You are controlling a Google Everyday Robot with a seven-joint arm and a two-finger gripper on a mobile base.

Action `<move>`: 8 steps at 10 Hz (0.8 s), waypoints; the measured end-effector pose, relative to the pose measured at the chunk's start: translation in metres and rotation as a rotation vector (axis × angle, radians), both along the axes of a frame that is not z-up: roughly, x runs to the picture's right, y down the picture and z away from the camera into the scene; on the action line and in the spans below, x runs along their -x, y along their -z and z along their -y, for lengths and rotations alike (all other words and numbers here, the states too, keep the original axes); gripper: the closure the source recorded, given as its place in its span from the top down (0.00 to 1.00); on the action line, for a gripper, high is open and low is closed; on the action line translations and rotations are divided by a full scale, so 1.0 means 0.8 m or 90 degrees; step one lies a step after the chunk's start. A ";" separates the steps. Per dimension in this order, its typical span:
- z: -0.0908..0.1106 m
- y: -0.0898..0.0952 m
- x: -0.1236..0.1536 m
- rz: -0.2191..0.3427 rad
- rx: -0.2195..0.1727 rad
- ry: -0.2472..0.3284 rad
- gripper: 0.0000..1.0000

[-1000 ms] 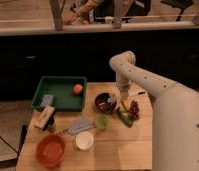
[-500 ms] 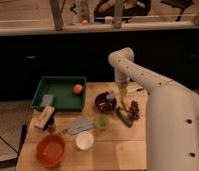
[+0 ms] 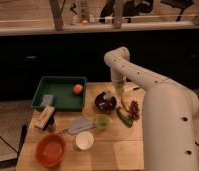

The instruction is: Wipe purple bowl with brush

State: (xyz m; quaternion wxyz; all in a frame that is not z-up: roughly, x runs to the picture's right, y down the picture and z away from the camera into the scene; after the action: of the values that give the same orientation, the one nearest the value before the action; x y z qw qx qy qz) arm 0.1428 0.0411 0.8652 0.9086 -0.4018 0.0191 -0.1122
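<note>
Claw [image 3: 113, 94] sits centre frame, just right of the purple bowl [image 3: 103, 105], which lies just right of the green tray [image 3: 57, 100]. It looks clamped on the brush [image 3: 108, 96], though the view's soft there. Over the last second my wrist has edged left towards the bowl's upper right rim; the bowl hasn't shifted. I read that as mid-wipe, bristles probably inside.
</note>
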 end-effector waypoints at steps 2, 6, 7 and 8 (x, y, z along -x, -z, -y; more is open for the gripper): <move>0.000 0.000 0.002 0.001 0.000 0.001 0.05; 0.000 0.000 0.001 0.001 0.000 0.000 0.05; 0.000 0.000 0.002 0.001 0.000 0.001 0.05; 0.000 0.000 0.003 0.002 0.000 0.001 0.05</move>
State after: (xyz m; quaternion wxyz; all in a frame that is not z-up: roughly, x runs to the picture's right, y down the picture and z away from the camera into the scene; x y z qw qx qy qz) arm 0.1408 0.0409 0.8653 0.9085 -0.4018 0.0182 -0.1132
